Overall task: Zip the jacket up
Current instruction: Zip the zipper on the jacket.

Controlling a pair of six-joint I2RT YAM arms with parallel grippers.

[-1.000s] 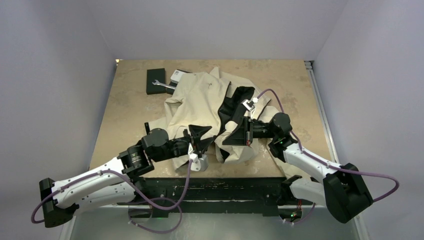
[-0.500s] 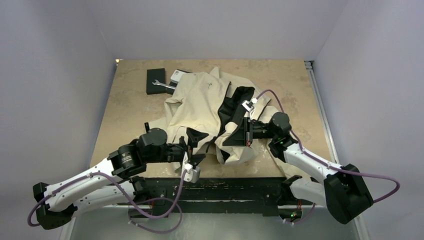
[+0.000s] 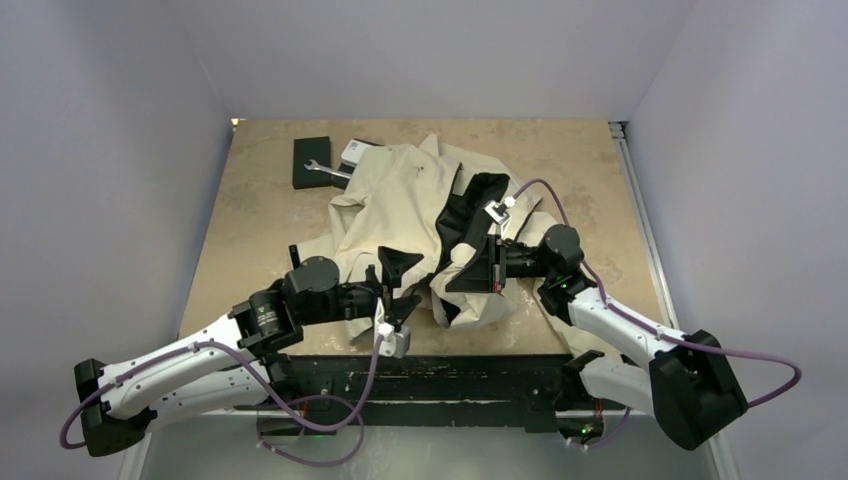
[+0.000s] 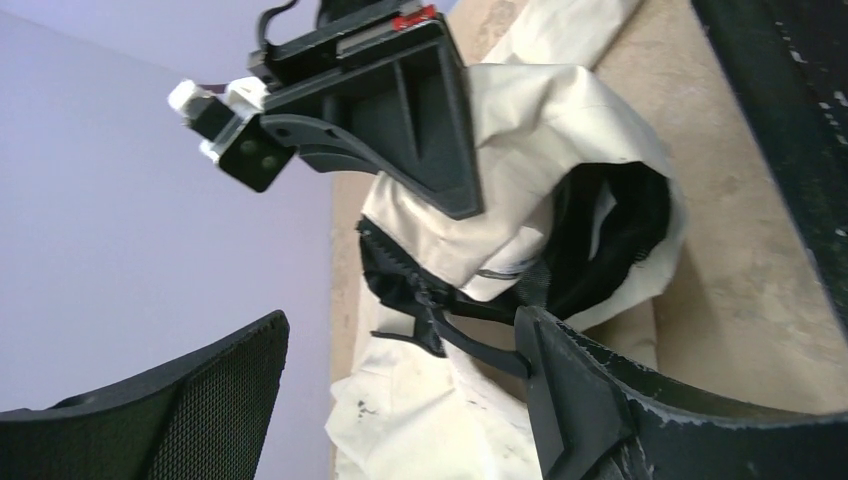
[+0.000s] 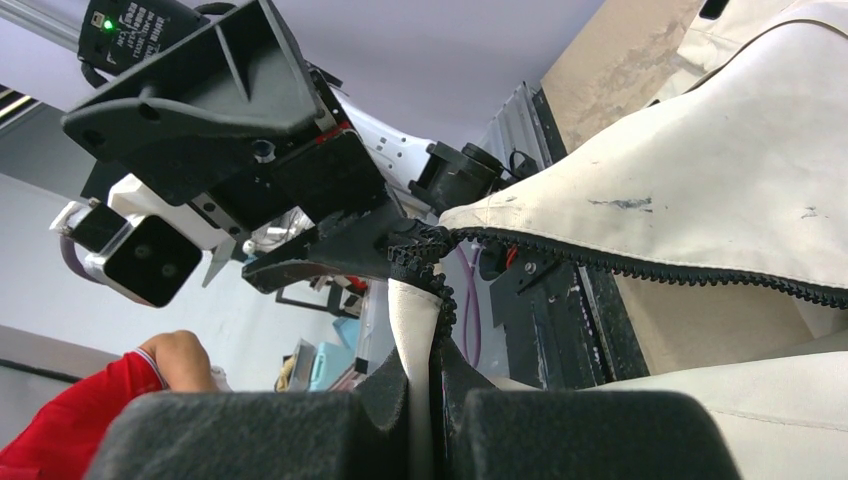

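Observation:
The cream-beige jacket (image 3: 400, 200) lies crumpled mid-table, its black lining (image 3: 470, 205) showing. My right gripper (image 3: 465, 272) is shut on the jacket's front edge beside the black zipper teeth (image 5: 620, 268); in the right wrist view its pads (image 5: 250, 435) pinch the cream hem (image 5: 415, 320). My left gripper (image 3: 398, 287) is open, just left of that edge. In the left wrist view its fingers (image 4: 590, 395) stand wide apart, and the black zipper pull (image 4: 450, 325) reaches to the tip of the right one.
A black box (image 3: 312, 160) with a wrench (image 3: 326, 170) on it and a small white item (image 3: 355, 152) sit at the back left, touching the jacket's far edge. The table's near edge (image 3: 440, 350) runs just below both grippers.
My left gripper drew back from the jacket edge half a second ago, then came partway forward again, still open. The right gripper and jacket have not moved.

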